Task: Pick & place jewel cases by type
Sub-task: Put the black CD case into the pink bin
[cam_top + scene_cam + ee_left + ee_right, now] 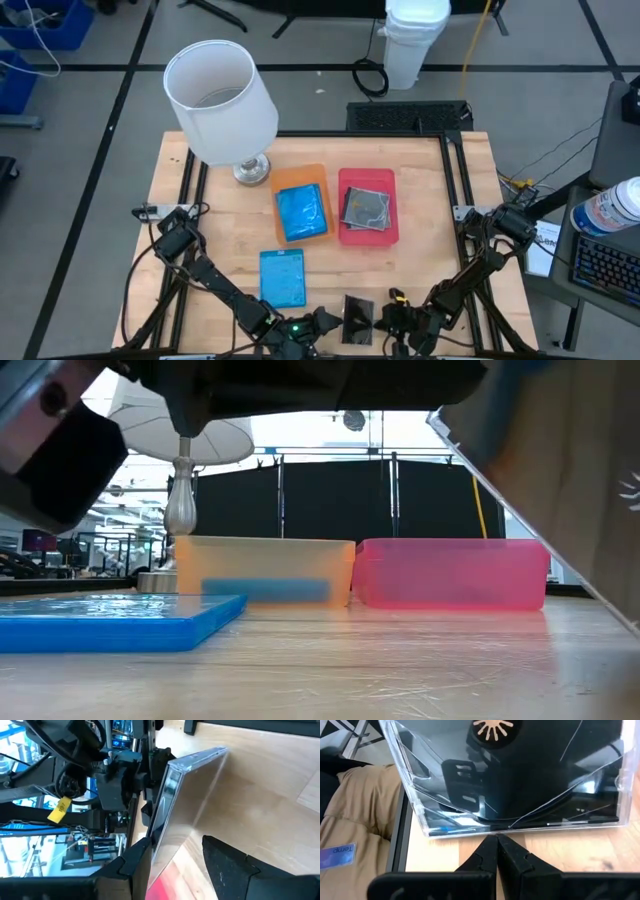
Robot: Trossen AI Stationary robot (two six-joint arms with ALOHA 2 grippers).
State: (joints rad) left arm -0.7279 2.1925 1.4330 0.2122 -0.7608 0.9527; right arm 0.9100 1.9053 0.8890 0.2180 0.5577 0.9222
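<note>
High view – both grippers at near edge: right gripper (496, 851) jaws closed on clear jewel case (520, 775), apparently; left gripper (175, 865) jaws open.

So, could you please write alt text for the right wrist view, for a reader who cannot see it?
A clear jewel case with a dark inside stands tilted on the wooden table, filling most of the picture. The right tool, its two dark fingers shut, sits at the case's lower edge. Beside the table lies tan fabric.
</note>
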